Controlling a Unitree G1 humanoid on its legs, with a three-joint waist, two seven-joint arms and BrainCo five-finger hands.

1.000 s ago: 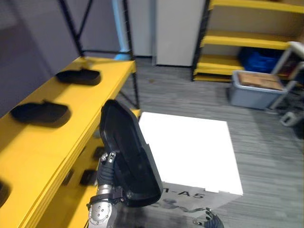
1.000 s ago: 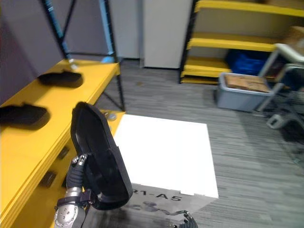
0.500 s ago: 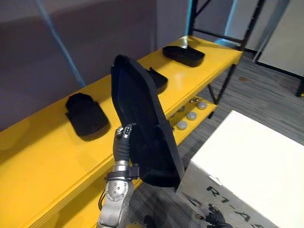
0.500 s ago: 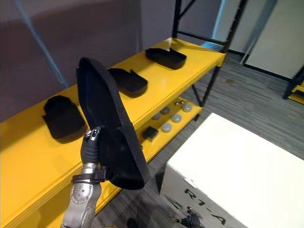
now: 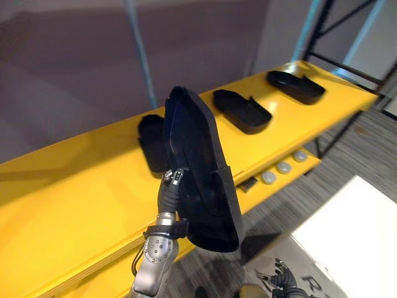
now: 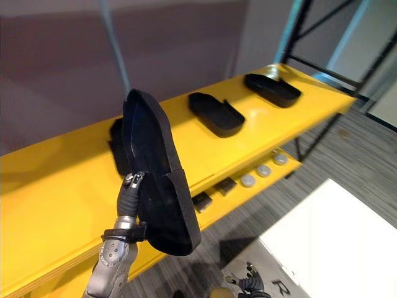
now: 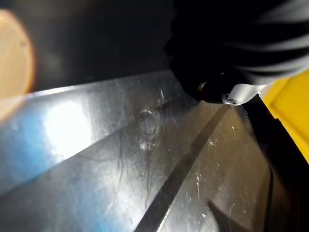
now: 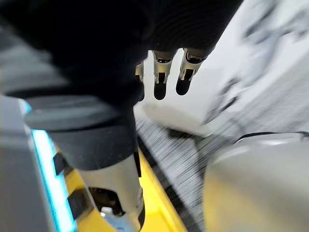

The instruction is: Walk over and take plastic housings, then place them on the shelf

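left hand (image 5: 170,192) grips black housing (image 5: 200,155) upright by yellow shelf (image 5: 74,205) (right hand (image 8: 160,82) relaxed).

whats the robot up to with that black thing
The robot's left hand grips a black plastic housing, held upright in front of the yellow shelf. Three more housings lie on the shelf top; this one is not yet set down. The right hand hangs open, low by the white box.
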